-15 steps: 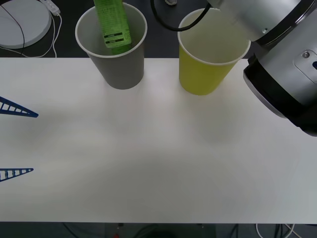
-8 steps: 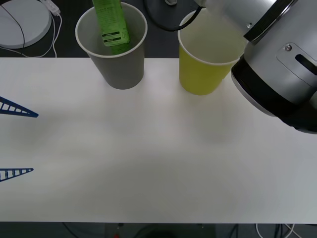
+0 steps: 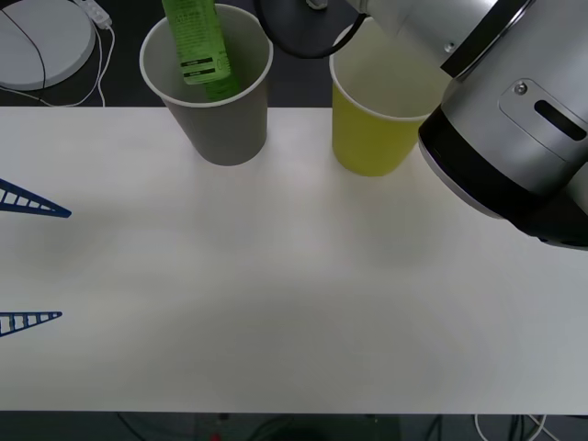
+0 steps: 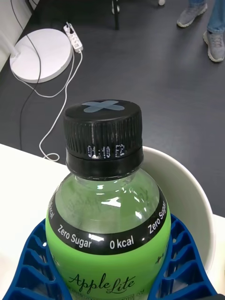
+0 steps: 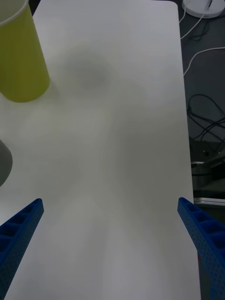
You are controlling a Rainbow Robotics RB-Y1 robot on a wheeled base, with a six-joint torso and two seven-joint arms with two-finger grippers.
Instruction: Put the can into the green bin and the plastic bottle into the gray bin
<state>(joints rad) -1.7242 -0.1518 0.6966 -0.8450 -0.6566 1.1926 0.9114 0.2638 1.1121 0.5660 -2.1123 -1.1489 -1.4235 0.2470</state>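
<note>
Plastic bottle (image 3: 197,43) stands partly inside the gray bin (image 3: 209,96) in the front view, the green bin (image 3: 378,115) beside it. Seen from the right wrist, the right gripper (image 4: 110,276) clamps the bottle between its 2 blue fingers above the bin's rim. Seen from the left wrist, the left gripper (image 5: 112,243) hangs spread wide over the table (image 5: 117,117).

The bottle (image 3: 197,46) runs off the front view's top edge, so its cap is cut off there, and its base is hidden inside the gray bin (image 3: 213,110). In the right wrist view its lower label is cut by the frame. The right arm (image 3: 501,119) covers the green bin's (image 3: 372,138) right rim. The left gripper's (image 5: 112,243) 2 fingers show as tips alone.
</note>
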